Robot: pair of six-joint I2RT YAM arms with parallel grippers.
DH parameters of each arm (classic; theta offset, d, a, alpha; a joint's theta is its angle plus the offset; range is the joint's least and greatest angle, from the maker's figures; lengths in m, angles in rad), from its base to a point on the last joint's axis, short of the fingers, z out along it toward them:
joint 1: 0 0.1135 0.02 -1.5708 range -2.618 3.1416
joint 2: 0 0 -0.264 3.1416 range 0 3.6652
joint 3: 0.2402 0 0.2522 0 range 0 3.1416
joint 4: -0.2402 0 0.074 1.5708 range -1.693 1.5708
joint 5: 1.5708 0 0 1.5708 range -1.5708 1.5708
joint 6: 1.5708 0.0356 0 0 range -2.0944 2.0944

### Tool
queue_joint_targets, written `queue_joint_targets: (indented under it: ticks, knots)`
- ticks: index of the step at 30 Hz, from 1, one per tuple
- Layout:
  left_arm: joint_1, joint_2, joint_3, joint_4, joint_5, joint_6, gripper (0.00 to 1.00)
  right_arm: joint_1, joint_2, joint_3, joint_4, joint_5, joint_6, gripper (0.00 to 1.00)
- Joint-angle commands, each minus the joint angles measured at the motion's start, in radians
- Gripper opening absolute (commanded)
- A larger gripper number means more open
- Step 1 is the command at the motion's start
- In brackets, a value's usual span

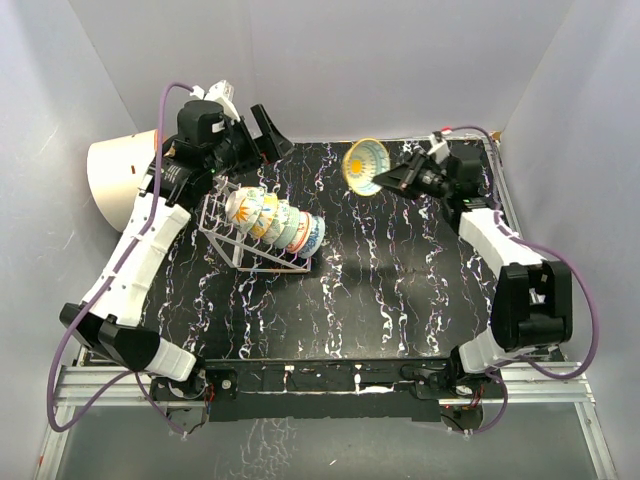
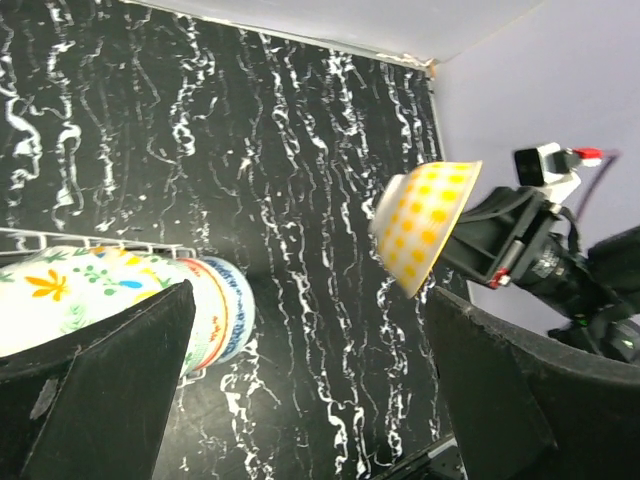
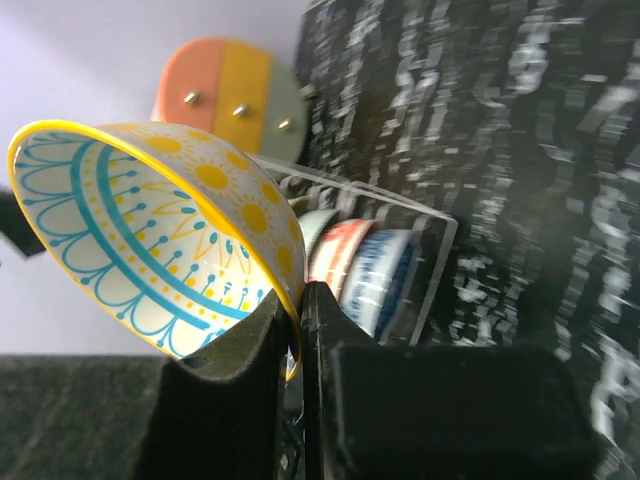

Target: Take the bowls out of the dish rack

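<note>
Seen from above, the dish rack [image 1: 232, 228] sits on the left half of the table [image 1: 400, 300], close to its left edge, with a row of bowls [image 1: 278, 224] standing on edge between its wires. A yellow bowl [image 1: 365, 165] is out of the rack, held tilted over the far part of the table, right of centre. The right gripper [image 1: 383, 180] holds this bowl, but this view does not show how its jaws meet the bowl. The right wrist view does: the right gripper [image 3: 300, 305] is pressed together on the bowl's yellow rim, one finger inside and one outside. It also shows the bowl's inside [image 3: 140, 235], white with teal arcs and yellow dots. The left wrist view gives the other face, the outside of the yellow bowl [image 2: 425, 225], cream with orange dots, well apart from the racked bowls [image 2: 90, 295]. There the left gripper [image 2: 310, 330] stands spread wide, with nothing between its dark fingers [image 2: 110, 390]. In the top view the left gripper [image 1: 262, 142] hangs above the far left corner, just beyond the rack. A cream cylinder [image 1: 112, 172] lies on its side past the table's left edge, partly hidden by the left arm. Only the right wrist view shows its end face [image 3: 228, 88], banded orange, yellow and pale green, behind the rack's wire [image 3: 400, 205].
</note>
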Motion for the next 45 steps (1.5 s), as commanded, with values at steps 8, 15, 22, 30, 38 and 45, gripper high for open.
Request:
queue_joint_targets:
  ticks: [8, 15, 22, 30, 38, 45]
  knots:
    - [-0.002, -0.086, -0.071, -0.063, -0.080, 0.051, 0.97, -0.232, -0.125, -0.049, -0.514, 0.289, -0.234, 0.08]
    - [-0.002, -0.080, -0.063, -0.075, -0.096, 0.080, 0.97, -0.288, -0.147, -0.198, -0.519, 0.339, -0.163, 0.08]
    - [-0.002, -0.087, -0.082, -0.085, -0.108, 0.085, 0.97, -0.324, -0.117, -0.240, -0.564, 0.420, -0.148, 0.08]
    - [-0.002, -0.087, -0.097, -0.080, -0.115, 0.096, 0.97, -0.383, -0.111, -0.313, -0.505, 0.398, -0.121, 0.08]
    - [-0.002, -0.088, -0.094, -0.073, -0.112, 0.097, 0.97, -0.418, -0.086, -0.335, -0.485, 0.385, -0.116, 0.09]
    - [-0.002, -0.081, -0.082, -0.078, -0.114, 0.104, 0.97, -0.438, -0.080, -0.355, -0.498, 0.412, -0.102, 0.19]
